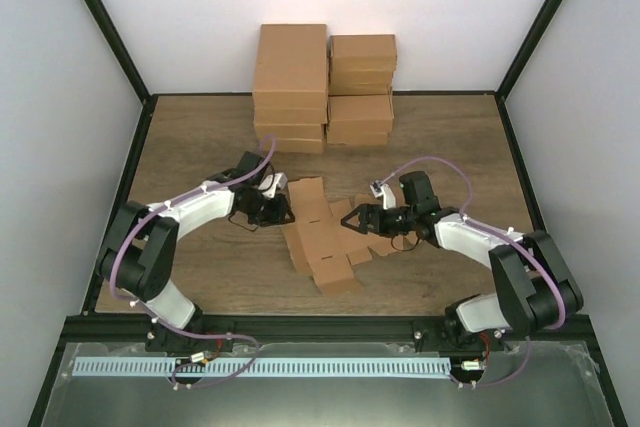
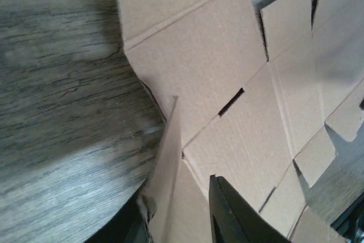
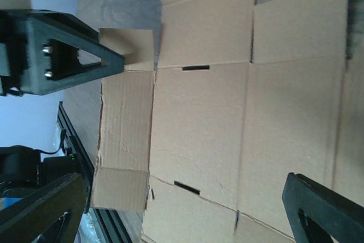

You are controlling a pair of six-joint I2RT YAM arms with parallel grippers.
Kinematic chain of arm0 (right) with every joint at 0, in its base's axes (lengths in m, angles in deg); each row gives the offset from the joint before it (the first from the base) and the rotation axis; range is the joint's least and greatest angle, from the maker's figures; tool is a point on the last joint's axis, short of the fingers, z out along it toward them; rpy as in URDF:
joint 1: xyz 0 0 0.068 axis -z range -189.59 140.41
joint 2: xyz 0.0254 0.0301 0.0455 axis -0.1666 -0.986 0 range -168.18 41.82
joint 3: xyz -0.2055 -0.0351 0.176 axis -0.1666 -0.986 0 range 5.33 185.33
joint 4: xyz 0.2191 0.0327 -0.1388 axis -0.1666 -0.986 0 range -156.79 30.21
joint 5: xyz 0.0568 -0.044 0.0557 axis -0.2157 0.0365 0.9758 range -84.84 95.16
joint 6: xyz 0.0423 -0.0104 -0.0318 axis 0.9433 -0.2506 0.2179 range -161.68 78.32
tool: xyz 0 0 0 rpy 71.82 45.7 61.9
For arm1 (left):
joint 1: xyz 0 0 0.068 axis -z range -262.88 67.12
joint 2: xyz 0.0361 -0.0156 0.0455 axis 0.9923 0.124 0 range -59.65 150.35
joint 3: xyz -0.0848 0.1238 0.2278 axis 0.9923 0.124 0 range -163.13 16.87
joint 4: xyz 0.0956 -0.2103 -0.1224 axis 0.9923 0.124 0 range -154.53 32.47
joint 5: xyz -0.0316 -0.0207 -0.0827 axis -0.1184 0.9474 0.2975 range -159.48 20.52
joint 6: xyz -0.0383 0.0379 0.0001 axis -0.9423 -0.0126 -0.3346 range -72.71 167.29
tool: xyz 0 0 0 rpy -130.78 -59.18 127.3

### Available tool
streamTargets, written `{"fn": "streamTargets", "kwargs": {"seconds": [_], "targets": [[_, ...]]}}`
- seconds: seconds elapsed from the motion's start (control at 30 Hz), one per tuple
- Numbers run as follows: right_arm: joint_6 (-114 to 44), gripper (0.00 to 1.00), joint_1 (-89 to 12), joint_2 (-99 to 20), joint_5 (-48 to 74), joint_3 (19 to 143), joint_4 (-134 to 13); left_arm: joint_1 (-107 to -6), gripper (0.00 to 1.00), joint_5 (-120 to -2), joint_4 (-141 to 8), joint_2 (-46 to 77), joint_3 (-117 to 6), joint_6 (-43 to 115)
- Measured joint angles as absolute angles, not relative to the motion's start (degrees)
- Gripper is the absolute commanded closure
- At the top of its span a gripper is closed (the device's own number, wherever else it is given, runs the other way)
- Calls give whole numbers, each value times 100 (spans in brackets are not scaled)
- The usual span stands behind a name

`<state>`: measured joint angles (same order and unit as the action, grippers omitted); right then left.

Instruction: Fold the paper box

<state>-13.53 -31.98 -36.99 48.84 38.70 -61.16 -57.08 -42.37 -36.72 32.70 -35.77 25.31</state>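
Brown card: one paper box (image 1: 322,239) lies as a flat, unfolded blank at the middle of the counter (image 1: 200,147). Its long axis runs from the far edge toward the near edge, leaning slightly right at the near end.

Two arms flank it. The left end effector (image 1: 275,209) sits at the blank's left long edge, toward its far end. The right end effector (image 1: 358,222) sits at the right long edge, about midway.

In the left wrist view, one side flap (image 2: 168,163) stands upright between narrowly set fingers (image 2: 227,214). I cannot tell whether they actually clamp it. The right end effector's fingers (image 3: 324,209) are spread wide over the main panel and hold nothing.

I judge the left arm the nearer to a working fold. The blank lies to its right, and the raised flap would fold that way.

Count: one blank, two slots (image 3: 195,68) visible in it, and two stacks of finished boxes (image 1: 290,87) at the far edge. I cannot count the boxes in each stack reliably.
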Motion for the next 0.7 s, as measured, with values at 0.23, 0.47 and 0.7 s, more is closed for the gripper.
{"fn": "streamTargets", "kwargs": {"seconds": [0.23, 0.47, 0.7], "targets": [[-1246, 3, -3198, -4092, 4818, 3719, -5751, -5708, 35, -4355, -3921, 3172, -3583, 2468], [-1249, 3, -3196, -4186, 4420, 3767, -5760, -5703, 0, -4762, -4216, 1911, -2779, 2160], [-1200, 4, -3050, -3865, 4270, 3776, -5657, -5712, 0, -5157, -4117, 547, -2287, 1624]]}}
